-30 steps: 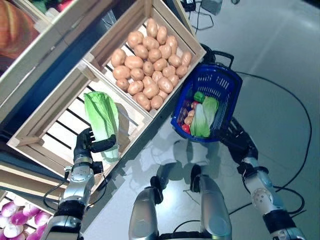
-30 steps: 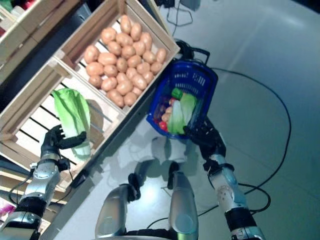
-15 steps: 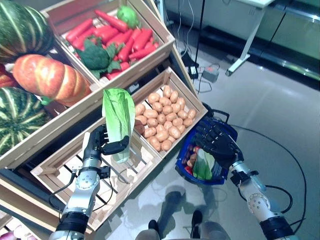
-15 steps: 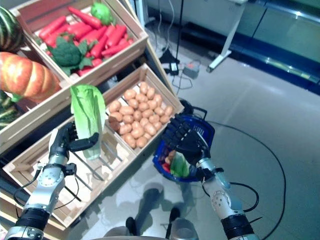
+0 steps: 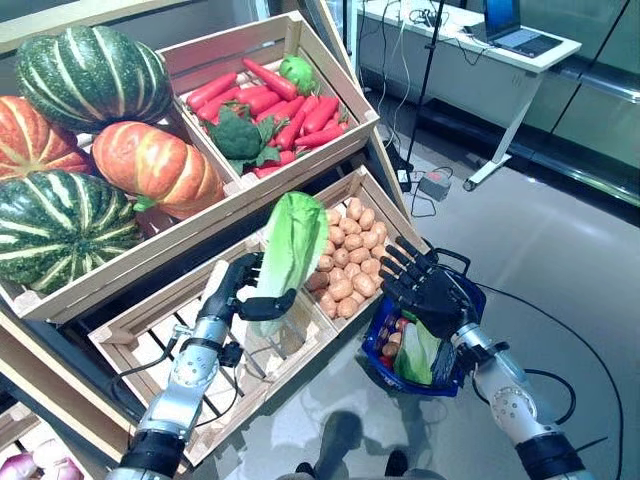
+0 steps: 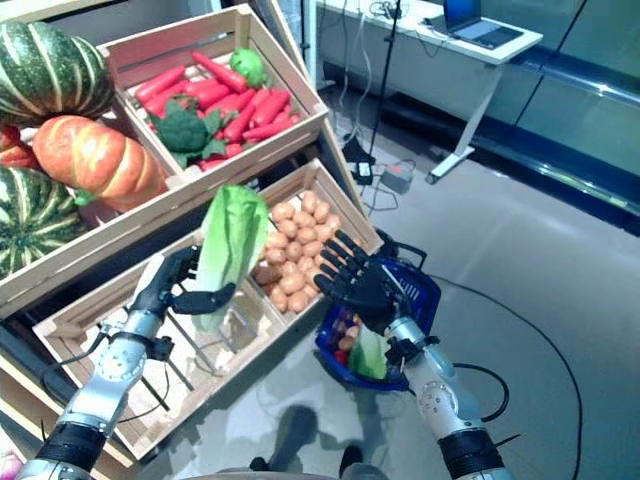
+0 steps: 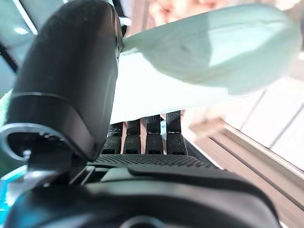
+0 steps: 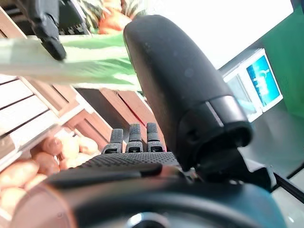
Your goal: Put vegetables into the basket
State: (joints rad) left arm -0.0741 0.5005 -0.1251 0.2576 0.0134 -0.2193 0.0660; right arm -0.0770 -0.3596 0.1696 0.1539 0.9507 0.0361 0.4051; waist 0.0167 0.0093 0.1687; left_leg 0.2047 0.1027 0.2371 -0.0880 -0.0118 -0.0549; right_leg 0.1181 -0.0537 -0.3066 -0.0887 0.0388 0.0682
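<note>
My left hand (image 5: 238, 292) is shut on a long green leafy cabbage (image 5: 291, 243) and holds it upright in the air above the lower crates of the stand. It also shows in the left wrist view (image 7: 209, 52) and in the right wrist view (image 8: 90, 59). The blue plastic basket (image 5: 468, 300) stands on the floor to the right of the stand, with another green leafy vegetable (image 5: 415, 350) and small red and orange pieces in it. My right hand (image 5: 425, 290) is open, fingers straight and spread, above the basket's far part, facing the cabbage.
The wooden stand (image 5: 340, 140) with sloping crates takes up the left side; its potato crate corner (image 5: 395, 215) is next to the basket. A white desk (image 5: 500, 55) stands at the back right, with cables on the grey floor (image 5: 570, 260).
The camera has tilted up, showing more of the stand. My left hand has carried the cabbage up and to the right, towards the basket. My right hand has risen from beside the basket to above it.
</note>
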